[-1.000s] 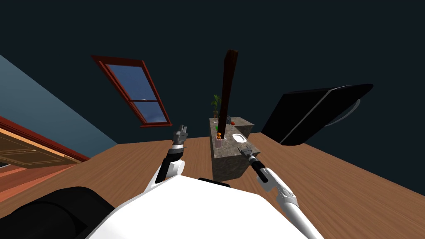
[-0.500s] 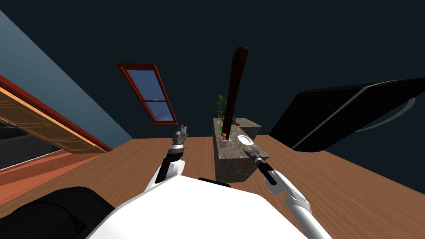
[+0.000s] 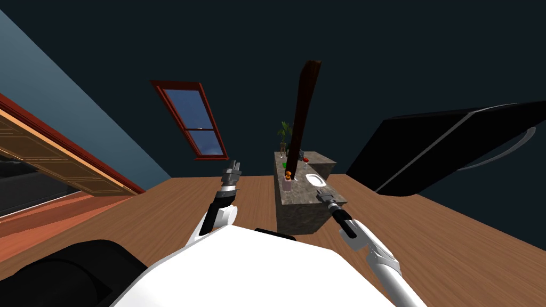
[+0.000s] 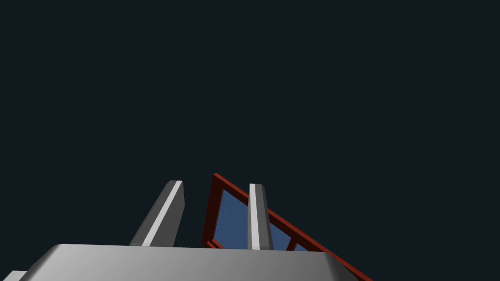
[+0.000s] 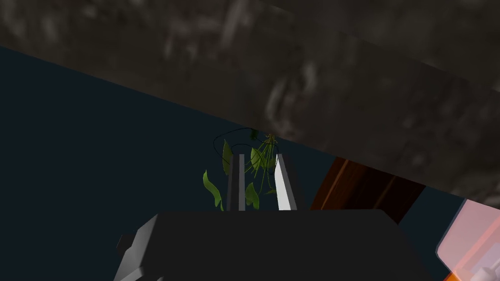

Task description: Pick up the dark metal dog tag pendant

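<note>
The pendant shows as a thin dark cord (image 5: 217,139) looping at the fingertips of my right gripper (image 5: 259,156); its tag is hidden. The two fingers stand drawn close together, hard by the mottled grey stone counter top (image 5: 342,73). In the head view the right gripper (image 3: 321,195) rests at the counter's (image 3: 301,208) near right corner. My left gripper (image 3: 233,169) is raised off to the counter's left. Its fingers (image 4: 163,214) are open with nothing between them.
On the counter are a white basin (image 3: 315,179), a pink bottle with an orange top (image 3: 287,182), a tall brown board (image 3: 304,112) and a green plant (image 3: 284,133) at the far end. A large black slab (image 3: 442,144) leans to the right. Wooden floor surrounds the counter.
My view swung at first, then held still. The right gripper has stayed at the counter's corner and its fingers have drawn together. The left arm has not moved.
</note>
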